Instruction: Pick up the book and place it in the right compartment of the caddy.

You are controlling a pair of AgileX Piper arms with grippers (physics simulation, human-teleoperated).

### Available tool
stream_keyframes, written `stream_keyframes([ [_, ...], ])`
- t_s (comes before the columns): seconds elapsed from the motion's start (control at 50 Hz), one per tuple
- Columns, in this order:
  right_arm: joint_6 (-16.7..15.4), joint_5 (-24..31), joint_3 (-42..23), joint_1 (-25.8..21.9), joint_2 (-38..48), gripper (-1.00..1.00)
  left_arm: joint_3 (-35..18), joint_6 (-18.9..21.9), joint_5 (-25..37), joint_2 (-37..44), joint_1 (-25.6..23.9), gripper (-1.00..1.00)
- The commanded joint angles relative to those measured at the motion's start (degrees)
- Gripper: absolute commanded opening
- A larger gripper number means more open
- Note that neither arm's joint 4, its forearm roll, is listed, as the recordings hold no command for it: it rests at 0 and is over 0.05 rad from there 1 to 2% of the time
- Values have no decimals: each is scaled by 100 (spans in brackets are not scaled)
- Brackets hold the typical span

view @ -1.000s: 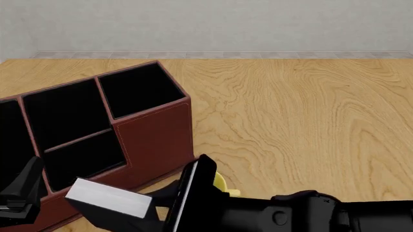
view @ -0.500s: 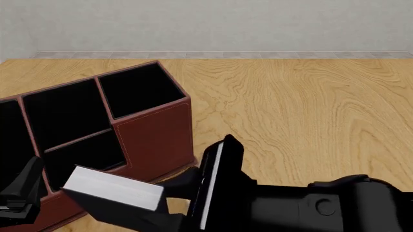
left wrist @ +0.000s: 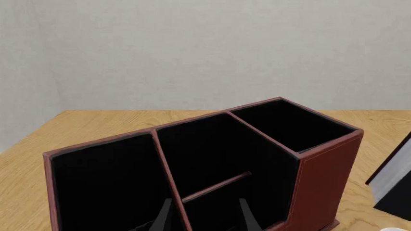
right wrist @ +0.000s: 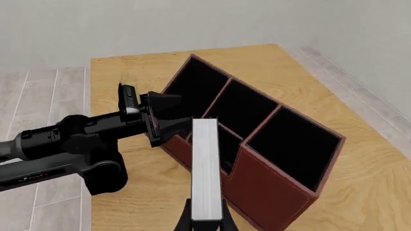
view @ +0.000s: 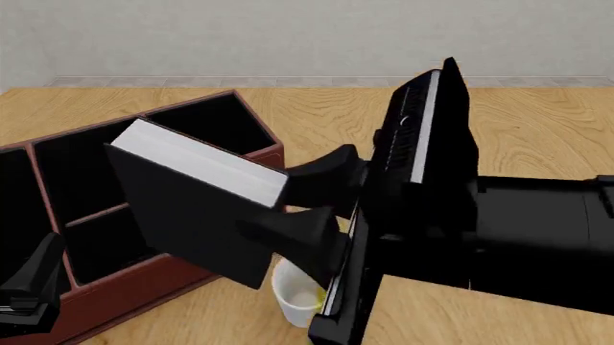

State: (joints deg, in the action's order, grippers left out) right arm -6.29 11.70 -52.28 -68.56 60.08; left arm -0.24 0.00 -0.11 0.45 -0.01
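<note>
The worktop (view: 537, 122) lies bare to the right and far of the caddy (view: 230, 201), giving free room there for an approach; the wall bounds its far edge. The caddy sits at the left, turned at an angle. Its right compartment (view: 206, 129) is the far-right end cell, open upward and walled on all sides. The right tool (view: 312, 205) holds the book (view: 197, 208) by its covers, page edges upward and tilted, raised off the worktop and just near of the caddy's front wall. Judged risks: the tilted book may catch the compartment's rim or the divider beside it, or drop into the crossbar cell, unless it is lifted higher, carried far-left and squared to the well. A white cup (view: 298, 298) stands below the right tool and could be struck if the arm dips. The left tool (right wrist: 157, 115), jaws parted and empty, hovers by the caddy's left end, well apart from the target cell.
</note>
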Motion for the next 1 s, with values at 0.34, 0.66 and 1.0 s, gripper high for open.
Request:
stream_keyframes([
  [0.34, 444, 1289, -2306, 396, 232, -100, 0, 0, 0, -1, -1, 100],
  [0.66, 756, 1137, -3155, 1049, 1050, -100, 0, -1, 0, 1, -1, 100],
  [1.0, 1142, 771, -3839, 1524, 2136, -100, 0, 0, 0, -1, -1, 100],
])
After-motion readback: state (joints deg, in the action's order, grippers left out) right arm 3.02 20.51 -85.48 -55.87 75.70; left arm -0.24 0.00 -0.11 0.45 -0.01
